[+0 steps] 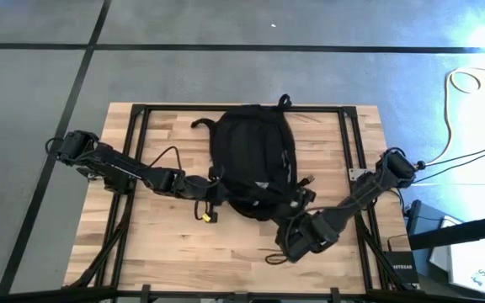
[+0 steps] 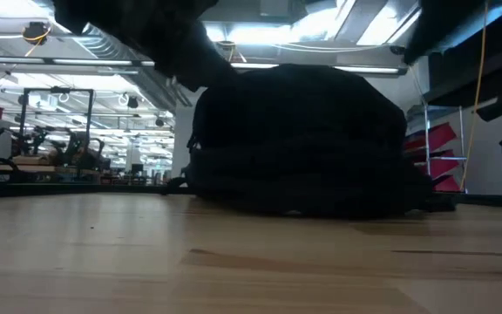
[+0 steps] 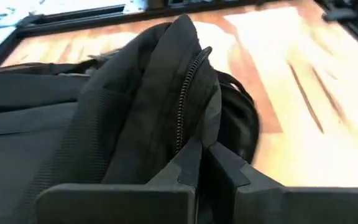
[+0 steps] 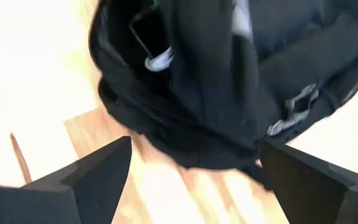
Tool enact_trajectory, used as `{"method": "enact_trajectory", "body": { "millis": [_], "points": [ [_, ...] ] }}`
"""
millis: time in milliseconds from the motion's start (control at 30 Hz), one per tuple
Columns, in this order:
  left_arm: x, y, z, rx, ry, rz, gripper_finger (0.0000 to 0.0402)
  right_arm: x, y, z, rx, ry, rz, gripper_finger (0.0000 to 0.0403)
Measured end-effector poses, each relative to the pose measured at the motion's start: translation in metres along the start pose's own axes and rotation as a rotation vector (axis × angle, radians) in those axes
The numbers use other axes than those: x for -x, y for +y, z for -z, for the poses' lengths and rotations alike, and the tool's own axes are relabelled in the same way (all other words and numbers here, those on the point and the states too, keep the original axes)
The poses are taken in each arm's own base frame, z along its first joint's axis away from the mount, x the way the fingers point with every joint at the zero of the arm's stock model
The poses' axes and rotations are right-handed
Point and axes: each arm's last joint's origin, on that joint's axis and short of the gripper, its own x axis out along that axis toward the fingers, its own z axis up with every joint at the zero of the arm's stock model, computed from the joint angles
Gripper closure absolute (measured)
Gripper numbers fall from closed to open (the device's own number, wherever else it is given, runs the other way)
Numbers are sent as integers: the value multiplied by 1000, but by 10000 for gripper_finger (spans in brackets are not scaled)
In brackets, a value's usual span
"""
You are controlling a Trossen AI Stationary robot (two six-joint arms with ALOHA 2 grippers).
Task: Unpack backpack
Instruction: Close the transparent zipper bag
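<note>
While apparently pinched by the closed left jaws, backpack (image 4: 229, 81) just beyond the wide-open, empty right jaws.

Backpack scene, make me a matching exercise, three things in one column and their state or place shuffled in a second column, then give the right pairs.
Column one:
1. backpack
2. left gripper
3. right gripper

Column two:
A. jaws spread wide, holding nothing, by the pack's near edge
B. lying in the middle of the wooden table
C. pinched shut on the pack's fabric beside a zipper

Pairs: 1-B, 2-C, 3-A
</note>
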Motion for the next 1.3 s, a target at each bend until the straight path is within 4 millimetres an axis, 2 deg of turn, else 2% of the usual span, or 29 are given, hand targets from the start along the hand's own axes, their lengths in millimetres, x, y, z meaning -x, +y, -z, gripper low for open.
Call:
{"method": "enact_trajectory", "body": {
  "millis": [133, 333, 467, 533, 600, 700, 800, 933, 1000, 1100, 1300],
  "points": [
    [0, 2, -2, -10, -19, -35, 359, -9, 9, 11, -26, -47, -20, 70],
    [0, 2, -11, 29, -107, 10, 239, -9, 24, -1, 26, -268, -78, 70],
    [1, -3, -17, 62, -171, 197, 154, -4, 33, -16, 106, -457, -52, 70],
    [4, -8, -21, 49, -214, 280, 128, -4, 34, -22, 137, -499, -37, 70],
    [7, -18, -22, -6, -238, 292, 119, -6, 33, -28, 148, -512, -31, 70],
    [16, -31, -21, -99, -208, 196, 118, -11, 31, -39, 117, -516, -57, 70],
    [31, -39, -15, -170, -108, -58, 120, -20, 33, -45, 146, -490, -95, 70],
    [45, -42, 6, -262, 72, -466, 121, -48, 44, -45, 283, -434, -71, 70],
    [51, -40, 16, -299, 137, -600, 121, -60, 51, -46, 321, -420, -84, 70],
    [54, -31, 33, -287, 256, -606, 122, -70, 62, -50, 317, -446, -143, 70],
    [49, -10, 59, -301, 364, -657, 122, -64, 69, -59, 322, -555, -177, 70]
  ]
}}
